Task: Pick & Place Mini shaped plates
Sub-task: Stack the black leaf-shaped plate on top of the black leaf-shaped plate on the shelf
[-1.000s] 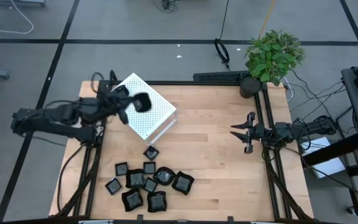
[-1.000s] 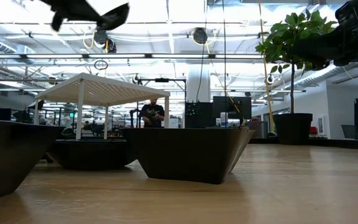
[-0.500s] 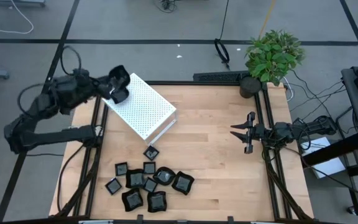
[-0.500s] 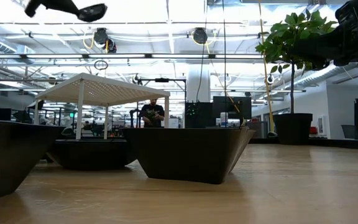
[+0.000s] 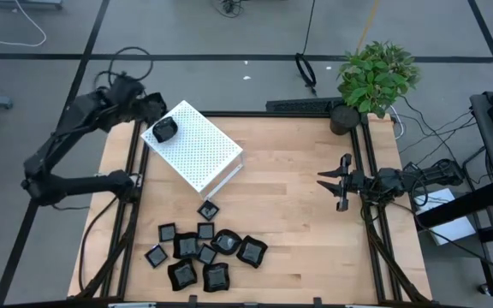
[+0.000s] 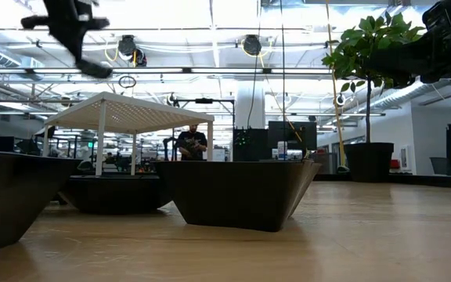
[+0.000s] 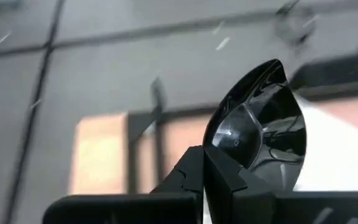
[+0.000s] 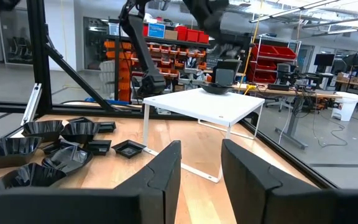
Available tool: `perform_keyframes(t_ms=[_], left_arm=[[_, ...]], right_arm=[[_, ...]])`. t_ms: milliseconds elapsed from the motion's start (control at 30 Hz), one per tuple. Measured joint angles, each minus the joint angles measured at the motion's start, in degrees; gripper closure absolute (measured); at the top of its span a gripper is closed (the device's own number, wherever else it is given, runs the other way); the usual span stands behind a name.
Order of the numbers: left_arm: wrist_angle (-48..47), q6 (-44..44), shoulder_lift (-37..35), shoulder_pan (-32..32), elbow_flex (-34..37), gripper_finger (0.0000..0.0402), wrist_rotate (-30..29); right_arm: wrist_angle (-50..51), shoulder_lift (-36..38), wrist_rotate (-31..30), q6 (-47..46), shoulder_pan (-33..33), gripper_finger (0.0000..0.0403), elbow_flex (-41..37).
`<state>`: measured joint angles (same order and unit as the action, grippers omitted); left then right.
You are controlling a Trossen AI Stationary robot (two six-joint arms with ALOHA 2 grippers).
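Left tool (image 7: 205, 163) pinching glossy black plate (image 7: 258, 121), seemingly scalloped, above white perforated box (image 5: 197, 145)

Twelve mini shaped plates (image 5: 205, 250), one white perforated box (image 5: 197, 147), one plant (image 5: 377, 75).

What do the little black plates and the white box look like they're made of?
The plates look like glossy black plastic or glazed ceramic; the one in the left gripper mirrors the room. I can't tell which. The white box looks like matte painted sheet metal, its top dotted with holes, on thin legs.
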<state>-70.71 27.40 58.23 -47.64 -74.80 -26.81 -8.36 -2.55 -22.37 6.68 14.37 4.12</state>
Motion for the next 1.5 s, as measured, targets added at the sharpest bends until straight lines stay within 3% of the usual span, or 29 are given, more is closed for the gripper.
perform_keyframes(t_ms=[233,600,800,933,1500], left_arm=[[4.0,-3.3,2.2,-6.1,2.8,0.0401,7.6],[7.6,-3.8,-5.9,-11.1,8.3,0.0401,17.2],[12.8,-3.7,-9.3,-11.8,18.5,0.0400,15.0],[18.4,-4.0,-10.7,-13.0,22.6,0.0400,18.8],[20.8,-2.6,-10.7,-13.1,26.2,0.0391,19.2]], right_arm=[[0.0,0.0,0.0,0.0,0.0,0.0300,0.0],[0.0,0.0,0.0,0.0,0.0,0.0300,0.0],[0.0,0.0,0.0,0.0,0.0,0.0300,0.0],[0.0,0.0,0.0,0.0,0.0,0.0300,0.0],[0.0,0.0,0.0,0.0,0.0,0.0300,0.0]])
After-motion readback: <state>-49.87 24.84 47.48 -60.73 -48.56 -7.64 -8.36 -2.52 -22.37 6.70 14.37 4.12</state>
